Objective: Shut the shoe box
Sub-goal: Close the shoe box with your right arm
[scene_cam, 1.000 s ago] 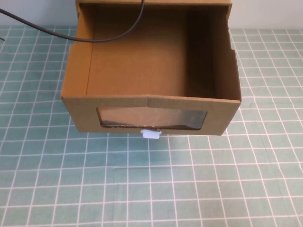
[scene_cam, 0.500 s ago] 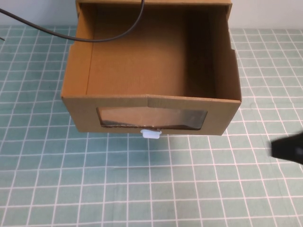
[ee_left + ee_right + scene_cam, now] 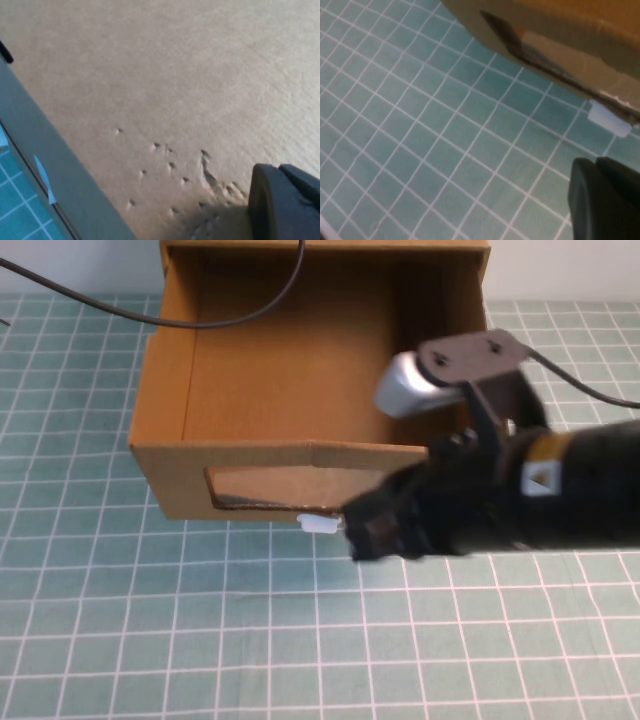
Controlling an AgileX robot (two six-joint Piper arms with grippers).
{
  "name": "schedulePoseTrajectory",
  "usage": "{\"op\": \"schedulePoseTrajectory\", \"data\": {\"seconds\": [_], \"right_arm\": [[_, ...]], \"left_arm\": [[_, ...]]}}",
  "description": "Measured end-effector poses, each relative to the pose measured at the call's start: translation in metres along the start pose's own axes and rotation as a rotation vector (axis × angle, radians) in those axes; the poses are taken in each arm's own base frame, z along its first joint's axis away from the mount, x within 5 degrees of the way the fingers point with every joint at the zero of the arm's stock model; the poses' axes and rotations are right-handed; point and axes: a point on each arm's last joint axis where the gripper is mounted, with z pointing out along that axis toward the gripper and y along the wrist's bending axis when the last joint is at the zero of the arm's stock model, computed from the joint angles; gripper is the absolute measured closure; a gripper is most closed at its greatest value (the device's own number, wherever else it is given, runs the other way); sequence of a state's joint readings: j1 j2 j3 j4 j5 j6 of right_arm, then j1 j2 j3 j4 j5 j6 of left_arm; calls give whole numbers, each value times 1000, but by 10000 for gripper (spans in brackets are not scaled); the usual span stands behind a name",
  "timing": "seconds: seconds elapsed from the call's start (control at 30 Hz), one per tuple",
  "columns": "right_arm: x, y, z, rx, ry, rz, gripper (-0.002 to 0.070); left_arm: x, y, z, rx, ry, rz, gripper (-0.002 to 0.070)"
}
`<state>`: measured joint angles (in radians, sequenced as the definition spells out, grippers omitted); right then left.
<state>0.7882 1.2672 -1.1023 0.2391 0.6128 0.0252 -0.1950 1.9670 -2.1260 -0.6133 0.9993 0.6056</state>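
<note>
I count one shoe box (image 3: 300, 390), one white pull tab (image 3: 320, 524) and one black cable (image 3: 200, 320) draped across the box's open top. The shoe box sits at the far middle of the surface (image 3: 150, 640), its drawer pulled out toward me and open, the clear window (image 3: 290, 490) in its front with the tab just under it.

The right pincer (image 3: 365, 530) is low in front of the box, right beside the tab and covering the right half of the window; I cannot tell whether its fingers are apart or together, or whether it touches the tab. On the right wrist camera the tab (image 3: 609, 119) sits near the dark finger (image 3: 605, 200).

The left pincer (image 3: 285, 200) is hard against bare cardboard; I cannot tell its state.

The surface is a green mat with a white grid.
</note>
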Motion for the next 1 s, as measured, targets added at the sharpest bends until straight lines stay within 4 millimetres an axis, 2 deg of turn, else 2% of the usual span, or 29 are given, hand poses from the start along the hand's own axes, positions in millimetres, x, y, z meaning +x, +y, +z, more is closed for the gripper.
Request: {"op": "schedulePoseTrajectory", "data": {"seconds": [0.27, 0.7, 1.0], "right_arm": [[-26, -6, 32, 23, -52, 14, 687], [-67, -39, 47, 96, -137, 76, 687], [-102, -69, 61, 145, -215, 115, 687]], "left_arm": [[0, 0, 0, 2, -2, -3, 680], [0, 0, 0, 4, -3, -5, 680], [0, 0, 0, 4, -3, -5, 680]]}}
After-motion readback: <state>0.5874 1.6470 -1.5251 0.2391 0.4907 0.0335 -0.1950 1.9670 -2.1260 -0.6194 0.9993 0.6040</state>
